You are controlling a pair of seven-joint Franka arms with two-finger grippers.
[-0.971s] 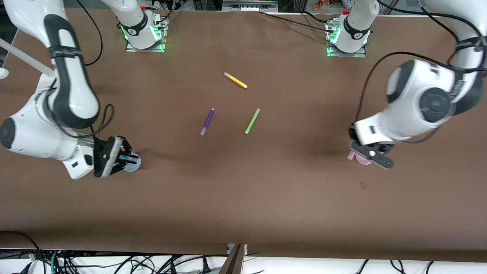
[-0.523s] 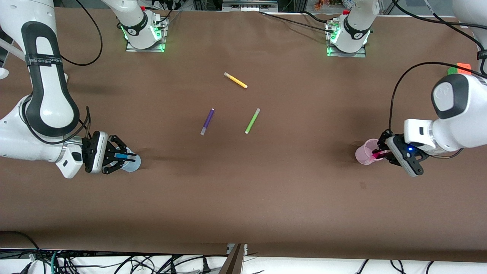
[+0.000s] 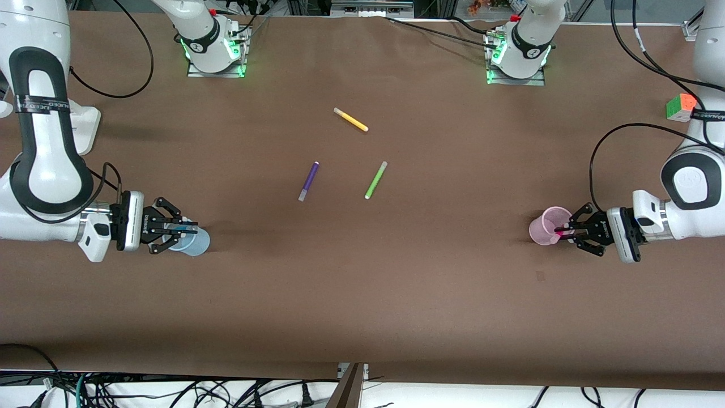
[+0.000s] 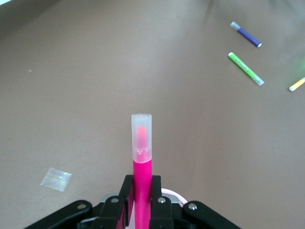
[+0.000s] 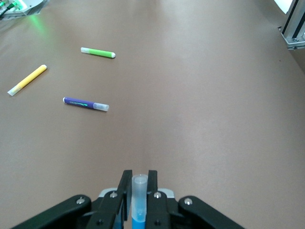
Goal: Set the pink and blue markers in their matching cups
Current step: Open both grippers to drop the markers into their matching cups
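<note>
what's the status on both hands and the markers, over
Left hand shut on pink marker, over pink cup. Right hand shut on blue marker, over blue cup. Neither released yet. Nothing in the way.

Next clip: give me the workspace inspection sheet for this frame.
Surface: brown table, flat.
Job's things: pink marker held over the pink cup; blue marker held over the blue cup.
Clutter: yellow marker, purple marker, green marker lying mid-table; puzzle cube beside the left arm.
Grippers: left gripper shut on the pink marker; right gripper shut on the blue marker.
Cables: black cables on the arms.
Surroundings: cable tangle below the table edge.
</note>
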